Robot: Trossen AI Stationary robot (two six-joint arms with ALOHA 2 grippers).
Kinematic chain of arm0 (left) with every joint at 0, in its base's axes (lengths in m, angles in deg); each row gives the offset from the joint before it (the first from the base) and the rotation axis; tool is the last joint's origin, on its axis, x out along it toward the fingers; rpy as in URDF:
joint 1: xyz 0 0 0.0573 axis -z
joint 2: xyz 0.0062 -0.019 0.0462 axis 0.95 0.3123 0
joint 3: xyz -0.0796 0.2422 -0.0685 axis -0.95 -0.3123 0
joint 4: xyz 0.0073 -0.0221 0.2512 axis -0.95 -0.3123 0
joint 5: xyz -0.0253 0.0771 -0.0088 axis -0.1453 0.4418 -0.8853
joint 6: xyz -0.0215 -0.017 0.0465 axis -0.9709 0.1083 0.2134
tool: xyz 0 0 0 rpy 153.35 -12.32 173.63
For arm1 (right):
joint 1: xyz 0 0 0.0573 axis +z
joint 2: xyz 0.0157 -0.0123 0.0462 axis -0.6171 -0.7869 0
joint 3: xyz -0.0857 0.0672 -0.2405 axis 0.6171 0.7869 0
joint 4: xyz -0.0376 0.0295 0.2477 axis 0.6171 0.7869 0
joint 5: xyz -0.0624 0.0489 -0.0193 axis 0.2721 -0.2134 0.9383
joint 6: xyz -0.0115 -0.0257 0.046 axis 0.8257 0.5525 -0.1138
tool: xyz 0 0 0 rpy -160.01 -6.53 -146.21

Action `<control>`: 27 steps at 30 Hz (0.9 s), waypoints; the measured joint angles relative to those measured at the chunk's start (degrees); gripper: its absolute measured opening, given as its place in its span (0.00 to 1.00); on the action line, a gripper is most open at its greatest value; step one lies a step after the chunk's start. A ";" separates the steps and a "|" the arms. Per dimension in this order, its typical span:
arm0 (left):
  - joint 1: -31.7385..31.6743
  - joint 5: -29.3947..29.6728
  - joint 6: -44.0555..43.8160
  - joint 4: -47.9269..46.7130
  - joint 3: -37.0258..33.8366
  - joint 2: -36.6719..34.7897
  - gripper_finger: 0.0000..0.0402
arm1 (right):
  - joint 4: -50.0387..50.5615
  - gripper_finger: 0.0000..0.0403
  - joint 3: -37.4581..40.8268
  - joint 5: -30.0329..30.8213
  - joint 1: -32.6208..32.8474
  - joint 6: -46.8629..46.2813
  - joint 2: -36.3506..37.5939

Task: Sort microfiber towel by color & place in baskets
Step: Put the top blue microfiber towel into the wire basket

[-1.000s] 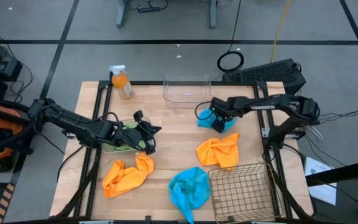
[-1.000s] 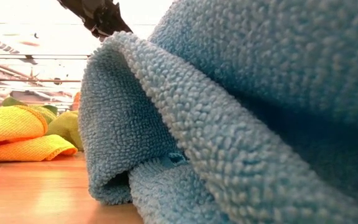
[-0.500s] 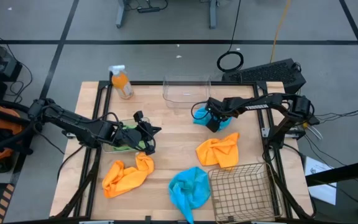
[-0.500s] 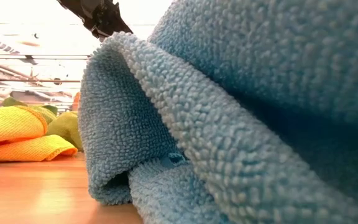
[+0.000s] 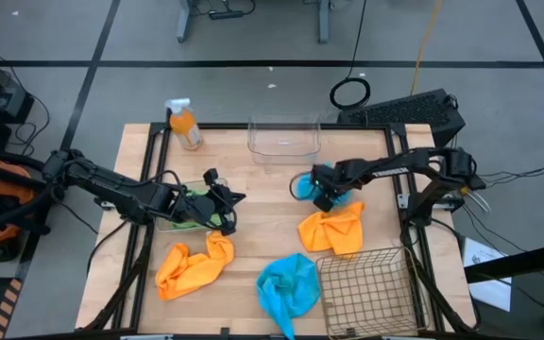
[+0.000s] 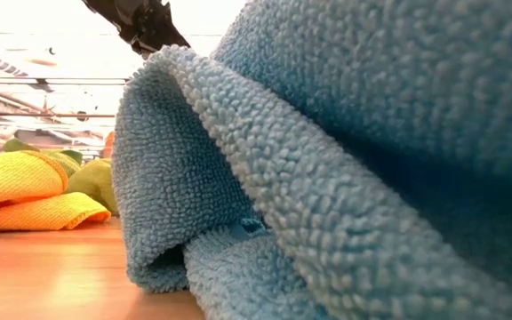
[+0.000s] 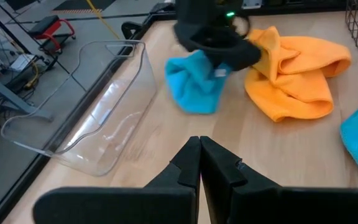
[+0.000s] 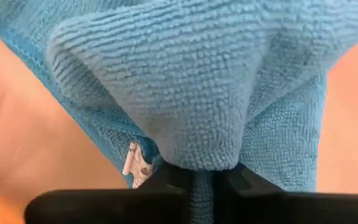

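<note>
Right hand (image 5: 321, 188) is pinched shut on a fold of the blue towel (image 5: 302, 184), which lies bunched on the worktop (image 5: 253, 212) and not lifted clear. The right wrist view confirms cloth gathered between the closed fingers.

Governing relation: the empty clear tub (image 5: 284, 137) stands just beyond the held towel, toward the far edge of the worktop and slightly to the robot's left. Judged, the carry is short, away from the robot and over the tub's near wall. The right arm is much the nearer.

Left hand (image 5: 223, 203) is closed with nothing seen between its fingers, resting over the green towel (image 5: 196, 205) in the second clear tub (image 5: 163, 222).

A second blue towel (image 5: 286, 283) lies at the near edge beside the wire basket (image 5: 366, 283).
</note>
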 joint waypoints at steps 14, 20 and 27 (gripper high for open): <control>0.00 -6.62 14.07 29.60 -0.04 9.53 0.06 | 6.88 0.03 -8.87 22.68 22.15 -3.81 16.14; 0.06 -11.05 19.84 42.07 -0.04 14.38 0.30 | 6.08 0.03 -9.19 29.31 29.56 -3.35 15.94; 0.04 -11.37 22.84 54.22 -0.04 20.22 0.69 | 5.25 0.03 -9.26 32.47 33.46 -3.83 13.79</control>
